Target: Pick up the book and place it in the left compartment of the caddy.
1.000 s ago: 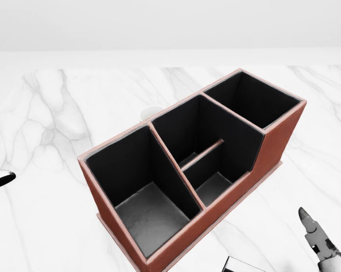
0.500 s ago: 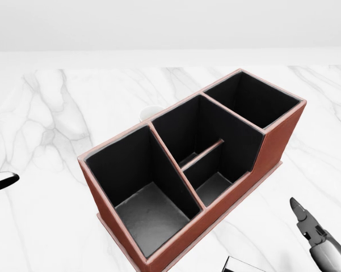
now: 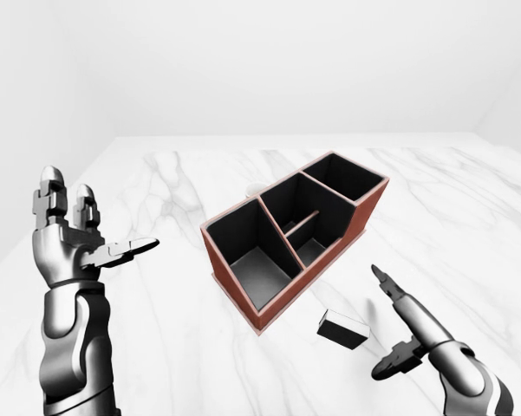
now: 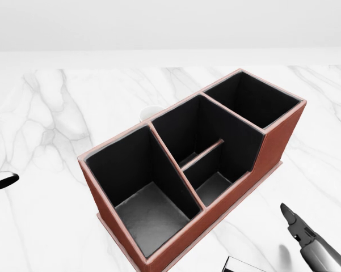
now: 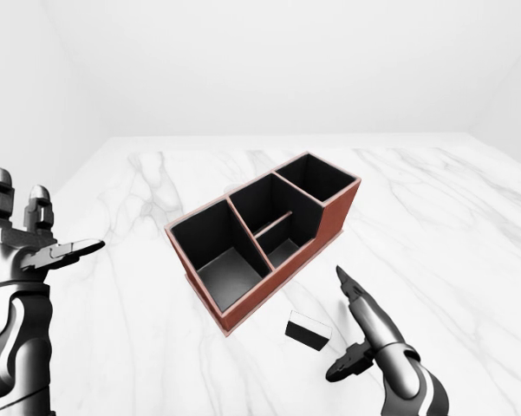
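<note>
Reaching for the book (image 3: 341, 328) is the step in hand: it lies flat on the counter (image 3: 468, 225) near the robot's edge, just beside the caddy (image 3: 296, 234). The right hand (image 3: 407, 334) hovers near it, fingers spread and empty; the left hand (image 3: 74, 234) is raised, open, well apart. Next, the right hand must lower and close on the book.

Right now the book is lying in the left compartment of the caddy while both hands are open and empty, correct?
Not quite. The book lies on the marble table, outside the caddy, beside its near wall and close to the right hand; the left-eye view shows it. The left compartment is empty. Both hands, including the left hand, are open and empty.
</note>
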Motion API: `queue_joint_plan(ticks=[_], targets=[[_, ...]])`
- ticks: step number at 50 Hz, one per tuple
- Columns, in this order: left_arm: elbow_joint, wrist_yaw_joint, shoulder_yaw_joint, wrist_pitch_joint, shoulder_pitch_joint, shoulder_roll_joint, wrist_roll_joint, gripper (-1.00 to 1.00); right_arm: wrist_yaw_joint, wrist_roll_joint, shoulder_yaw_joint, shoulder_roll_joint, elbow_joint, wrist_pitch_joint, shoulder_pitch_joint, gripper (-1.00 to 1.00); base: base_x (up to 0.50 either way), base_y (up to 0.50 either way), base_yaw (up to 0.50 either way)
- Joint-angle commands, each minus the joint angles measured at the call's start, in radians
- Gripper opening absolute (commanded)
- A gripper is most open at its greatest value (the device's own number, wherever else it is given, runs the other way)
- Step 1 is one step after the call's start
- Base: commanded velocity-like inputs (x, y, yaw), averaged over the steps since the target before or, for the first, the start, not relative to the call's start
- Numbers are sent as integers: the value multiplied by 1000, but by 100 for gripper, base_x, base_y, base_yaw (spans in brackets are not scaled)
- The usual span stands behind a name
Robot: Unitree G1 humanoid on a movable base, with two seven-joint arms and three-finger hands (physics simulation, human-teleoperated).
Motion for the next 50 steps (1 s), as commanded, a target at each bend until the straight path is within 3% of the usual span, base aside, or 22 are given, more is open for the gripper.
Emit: queue_joint_plan(ticks=[1, 50], targets=[[-4, 2, 2, 0, -4, 2, -1, 100, 0, -19, 16, -8, 71, 0, 4, 100, 0, 0, 0], [33, -9, -3, 0, 0, -3, 5, 100, -9, -38, 119, -80, 217, 0, -82, 100, 0, 0, 0]])
